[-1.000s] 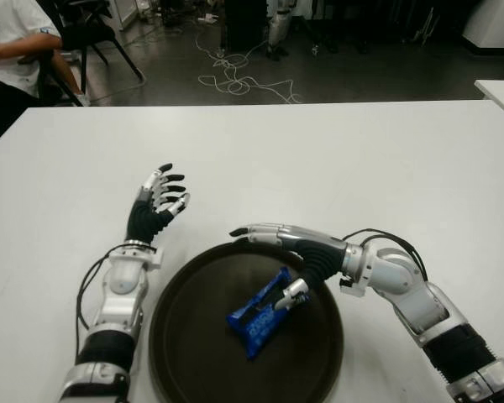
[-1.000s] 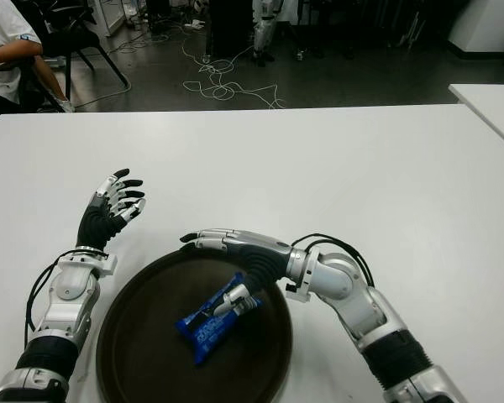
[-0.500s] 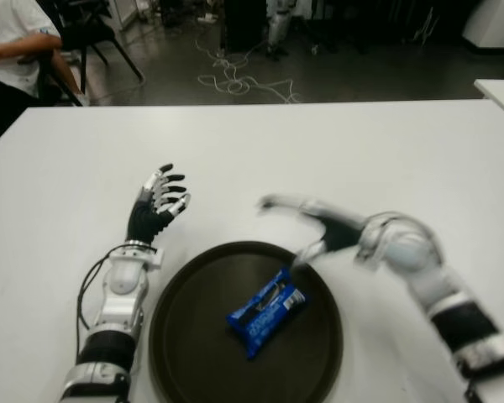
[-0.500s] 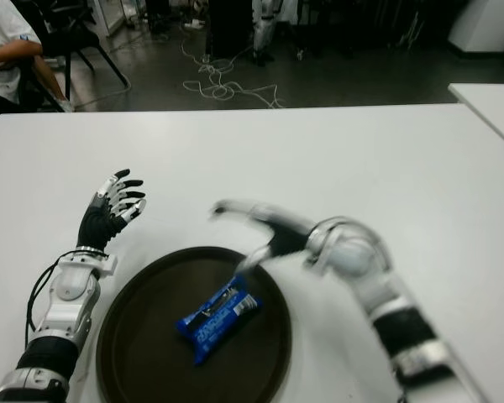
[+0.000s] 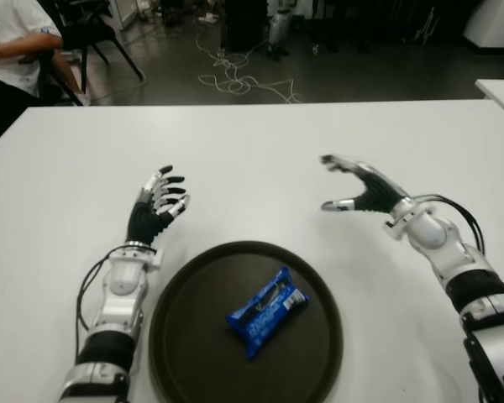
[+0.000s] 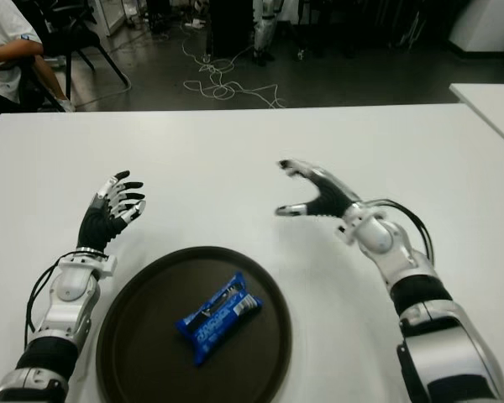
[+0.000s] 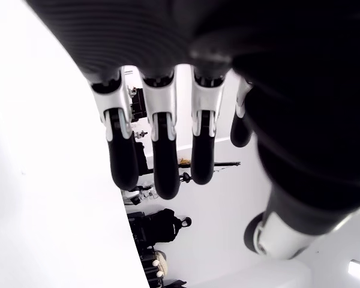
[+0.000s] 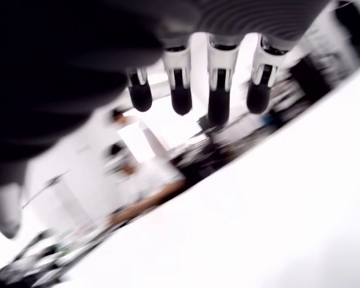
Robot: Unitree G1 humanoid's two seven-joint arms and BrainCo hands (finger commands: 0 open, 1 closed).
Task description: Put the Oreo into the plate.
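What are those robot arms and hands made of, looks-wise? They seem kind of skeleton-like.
Both arms are silver-grey shells with black ribbed bands and thin black cables looping at the wrists. The left hand and right hand have black palms and slim silver fingers tipped with black pads.

Oreo packet lying in the plate

The Oreo [image 5: 267, 311] is a small blue wrapped packet with white and dark print on its face, lying flat and askew, one end pointing toward the robot's near left and the other toward its far right. It sits a little right of the middle of the plate [image 5: 185, 353], wholly inside the rim, with nothing touching it. The plate is a round, dark brown, shallow dish with a low raised edge; it stands level on the white bench [image 5: 260, 159] close to the robot's front edge, and its near rim runs out of the eye views at the bottom.
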